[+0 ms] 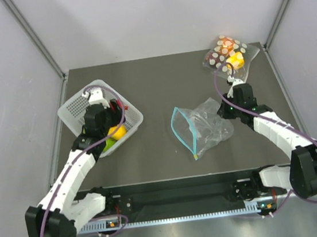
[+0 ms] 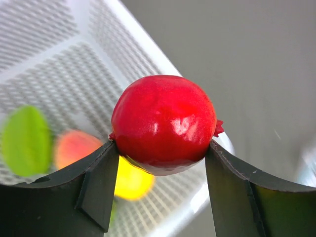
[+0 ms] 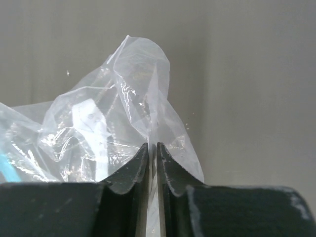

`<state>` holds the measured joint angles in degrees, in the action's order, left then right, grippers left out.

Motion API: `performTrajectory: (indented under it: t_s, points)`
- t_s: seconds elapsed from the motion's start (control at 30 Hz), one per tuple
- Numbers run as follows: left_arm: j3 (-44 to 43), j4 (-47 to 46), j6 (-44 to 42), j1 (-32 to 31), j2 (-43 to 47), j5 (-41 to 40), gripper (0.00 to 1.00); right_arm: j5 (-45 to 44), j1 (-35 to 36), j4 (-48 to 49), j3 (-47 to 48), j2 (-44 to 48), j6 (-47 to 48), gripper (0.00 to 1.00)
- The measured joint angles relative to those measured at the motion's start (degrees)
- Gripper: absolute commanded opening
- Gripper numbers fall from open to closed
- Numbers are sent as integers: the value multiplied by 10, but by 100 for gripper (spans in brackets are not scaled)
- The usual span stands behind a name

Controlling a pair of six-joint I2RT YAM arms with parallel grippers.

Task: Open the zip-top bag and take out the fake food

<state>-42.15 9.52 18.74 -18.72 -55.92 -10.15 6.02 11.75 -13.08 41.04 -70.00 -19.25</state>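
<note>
The left pincer [image 2: 161, 146] was clamped on the red fruit [image 2: 163, 121], one finger pressed against each side of its widest part, so the glossy ball sat cradled and could not roll out. In the left wrist view it hung above the white mesh basket [image 2: 148, 54], inside the rim, which looked like the place meant to receive it. Blurred below lay a green piece [image 2: 27, 140], a peach-orange piece [image 2: 74, 148] and a yellow piece [image 2: 131, 180], already on the basket floor. With those three down and the red one in hand, the fake food seemed to be all out of the bag, and only the drop was left.

The zip-top bag [image 1: 208, 125] lay crumpled near the middle of the bench [image 1: 155, 90], its teal zip strip [image 1: 180, 128] curved open toward the left of the overhead frame. No fruit showed inside it. The right pincer [image 3: 152, 148] was all but pressed together on a thin fold of the clear plastic at the bag's right end, away from the mouth. That grip probably anchored the bag so the mouth stayed reachable while the other arm worked.

The polka-dot bag [image 1: 228, 52] rested apart, at the upper right corner of the bench, untouched by either arm.
</note>
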Motion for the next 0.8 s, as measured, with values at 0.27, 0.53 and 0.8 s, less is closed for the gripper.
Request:
performTrajectory:
  t_s: [0.27,0.53,0.8]
  points:
    - [-82,-48,0,131,-176,-54,40,4,0,-3,3,28,5,50]
    - [-108,-43,-7,166,-242,-52,99,12,0,-11,3,68,11,87]
    - [-121,-3,-9,167,-214,-18,99,13,0,-32,3,103,12,96]
